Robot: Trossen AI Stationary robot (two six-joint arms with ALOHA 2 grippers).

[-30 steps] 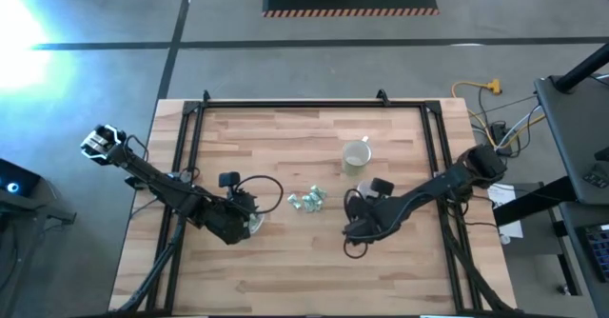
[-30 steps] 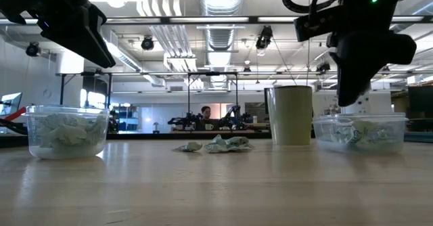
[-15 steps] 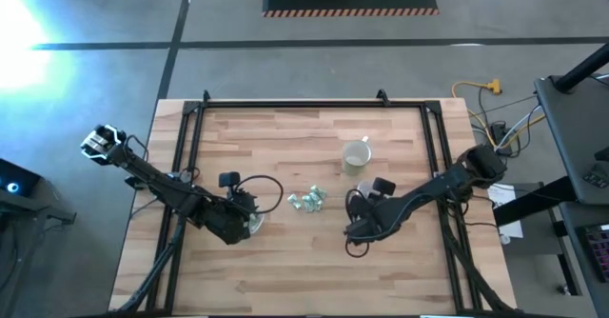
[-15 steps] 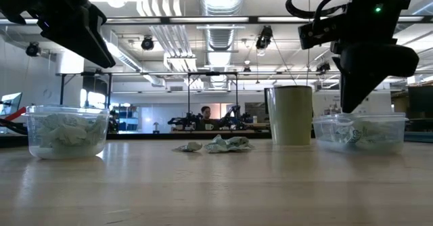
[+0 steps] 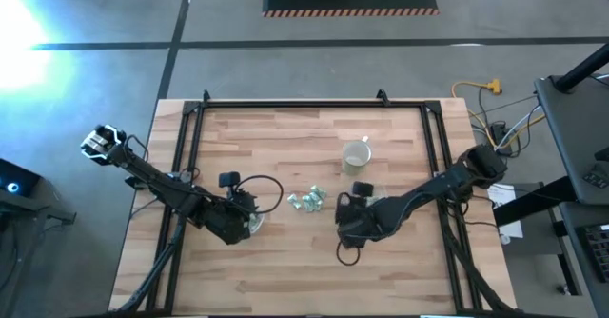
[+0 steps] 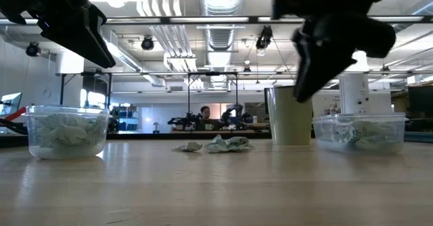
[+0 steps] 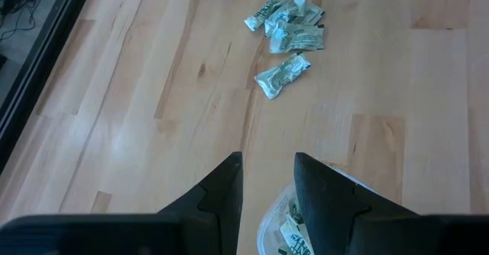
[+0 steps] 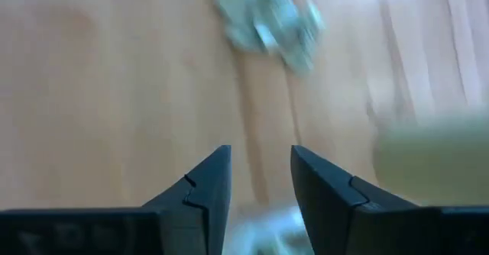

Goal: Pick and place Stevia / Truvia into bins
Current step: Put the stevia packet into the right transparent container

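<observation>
Several pale green and white Stevia / Truvia packets (image 5: 307, 200) lie in a loose pile (image 7: 286, 26) mid-table, one packet (image 7: 281, 74) slightly apart. The round clear bin (image 6: 66, 131) holds many packets, and its rim (image 7: 269, 223) shows just under my left gripper (image 7: 267, 171), which hangs open and empty above it. The rounded-rectangular bin (image 6: 360, 131) also holds packets. My right gripper (image 8: 260, 171) is open and empty, in the air between that bin and the pile (image 8: 267, 18), slanting down toward the pile.
A pale cream mug (image 5: 356, 153) stands on the table behind the rectangular bin, close to my right arm (image 6: 331, 43). Black frame rails (image 5: 190, 128) run along the table's left, right and far edges. Bare wood lies toward the near edge.
My right gripper has swung from above the rectangular bin toward the table's left, toward the packet pile, and has tipped and rolled so its fingers slant toward the pile. The packets and bins have stayed where they were.
</observation>
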